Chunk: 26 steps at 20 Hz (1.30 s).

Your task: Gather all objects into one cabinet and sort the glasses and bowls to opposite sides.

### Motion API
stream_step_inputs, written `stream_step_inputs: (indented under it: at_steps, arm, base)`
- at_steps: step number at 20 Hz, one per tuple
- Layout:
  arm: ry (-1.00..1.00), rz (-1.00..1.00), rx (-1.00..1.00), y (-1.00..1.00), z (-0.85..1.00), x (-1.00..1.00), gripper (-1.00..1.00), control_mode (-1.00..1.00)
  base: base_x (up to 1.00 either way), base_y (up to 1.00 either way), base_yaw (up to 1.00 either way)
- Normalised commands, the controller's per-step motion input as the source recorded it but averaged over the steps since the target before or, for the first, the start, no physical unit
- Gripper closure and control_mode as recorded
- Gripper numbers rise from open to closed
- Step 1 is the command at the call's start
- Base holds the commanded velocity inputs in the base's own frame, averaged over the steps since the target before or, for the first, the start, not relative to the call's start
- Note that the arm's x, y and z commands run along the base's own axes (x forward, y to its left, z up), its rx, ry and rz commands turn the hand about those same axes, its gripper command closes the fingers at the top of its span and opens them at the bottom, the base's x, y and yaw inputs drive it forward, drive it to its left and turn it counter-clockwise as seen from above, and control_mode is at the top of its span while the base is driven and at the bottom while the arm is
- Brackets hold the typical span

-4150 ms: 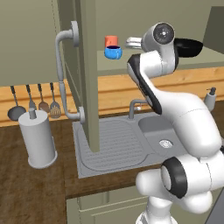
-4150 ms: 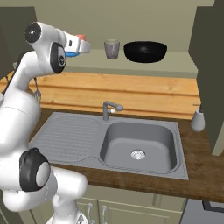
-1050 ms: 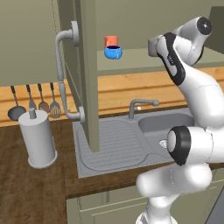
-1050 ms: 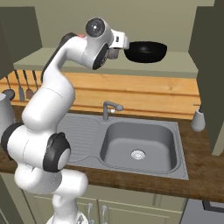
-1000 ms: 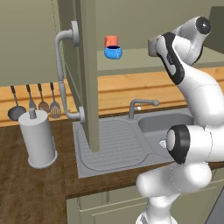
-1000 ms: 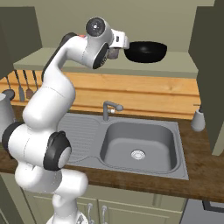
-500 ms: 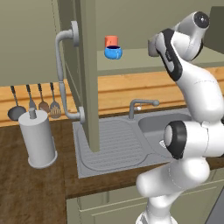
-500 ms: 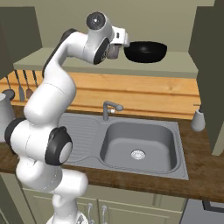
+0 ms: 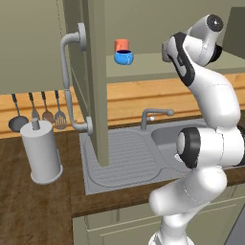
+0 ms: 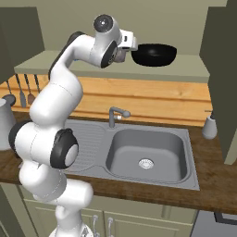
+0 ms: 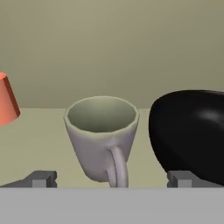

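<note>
Swung arm from cup side toward grey mug (image 11: 103, 135) | fingers (image 11: 43, 178) apart, straddling mug on cabinet shelf (image 11: 39, 140) beside black dish (image 11: 192, 131) | orange-red cup (image 9: 121, 44), blue bowl (image 9: 124, 57) grouped; I judged mug unsorted.

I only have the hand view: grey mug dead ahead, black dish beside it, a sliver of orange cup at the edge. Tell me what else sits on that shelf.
Observer: A small blue bowl sits directly in front of the orange-red cup in the left base view.
Operator: Give me the cabinet door's state.
Observer: The door stands swung open over the sink's draining board, its long grey handle facing outward.
Operator: Say how the arm is placed.
Observer: In the right base view the hand is raised to shelf level, just left of the black dish.
</note>
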Motion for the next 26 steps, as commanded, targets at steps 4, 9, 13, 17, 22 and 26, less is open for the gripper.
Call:
stream_step_inputs:
  at_steps: [4, 9, 13, 17, 22, 26]
  arm:
    - [0.0, 0.0, 0.0, 0.0, -0.16, 0.06, -1.0, -1.0]
    - [0.0, 0.0, 0.0, -0.03, -0.19, 0.0, -1.0, -1.0]
    - [0.0, 0.0, 0.0, -0.04, 0.0, 0.02, -1.0, -1.0]
    - [0.0, 0.0, 0.0, -0.01, 0.0, 0.1, -1.0, -1.0]
    - [0.0, 0.0, 0.0, 0.0, -0.08, 0.05, -1.0, -1.0]
    - [0.0, 0.0, 0.0, -0.03, -0.17, 0.0, -1.0, -1.0]
  base:
    - [0.0, 0.0, 0.0]
    - [0.0, 0.0, 0.0]
    - [0.0, 0.0, 0.0]
    - [0.0, 0.0, 0.0]
    - [0.0, 0.0, 0.0]
    - [0.0, 0.0, 0.0]
